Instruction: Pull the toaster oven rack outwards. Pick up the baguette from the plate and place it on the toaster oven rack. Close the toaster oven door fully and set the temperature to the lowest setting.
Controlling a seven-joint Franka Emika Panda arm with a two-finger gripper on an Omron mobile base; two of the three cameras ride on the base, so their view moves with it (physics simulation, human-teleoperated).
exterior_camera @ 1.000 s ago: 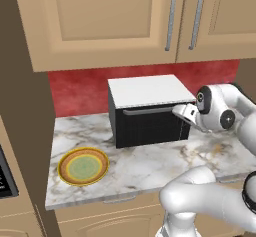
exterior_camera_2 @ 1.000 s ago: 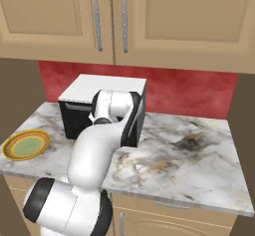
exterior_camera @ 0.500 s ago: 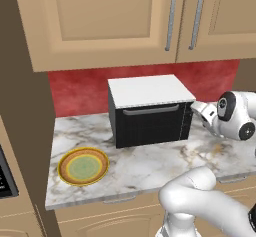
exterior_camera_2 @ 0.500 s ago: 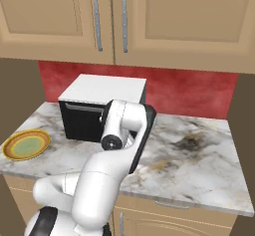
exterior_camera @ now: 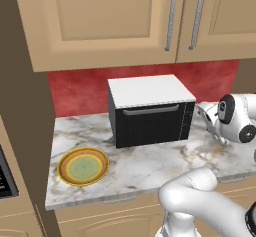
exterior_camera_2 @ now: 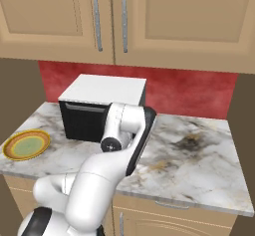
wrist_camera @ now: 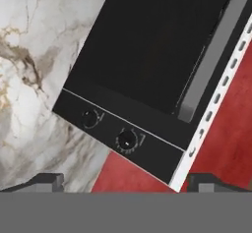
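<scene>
The toaster oven [exterior_camera: 150,111] stands at the back of the counter, also seen as the toaster oven [exterior_camera_2: 99,105] behind my arm. Its mesh door [wrist_camera: 147,35] is shut, with the grey bar handle [wrist_camera: 211,55] along one edge. The rack and the baguette are hidden. Two round knobs [wrist_camera: 128,139] sit on the control strip [wrist_camera: 118,131], just ahead of my gripper [wrist_camera: 127,182]. My gripper [exterior_camera: 204,110] hangs open and holds nothing, just right of the oven's front right corner. The plate [exterior_camera: 83,166] lies bare to the oven's left; the same plate [exterior_camera_2: 27,145] shows at the counter's left end.
Tan wall cabinets [exterior_camera: 150,16] hang above the oven, and a red backsplash [exterior_camera_2: 189,93] runs behind it. The marble counter [exterior_camera_2: 194,155] stretches to the right of the oven. A brown wall panel [exterior_camera: 25,106] bounds the counter on the left.
My hand has drawn back to the right, away from the oven's control strip. The oven and the plate have stayed in place.
</scene>
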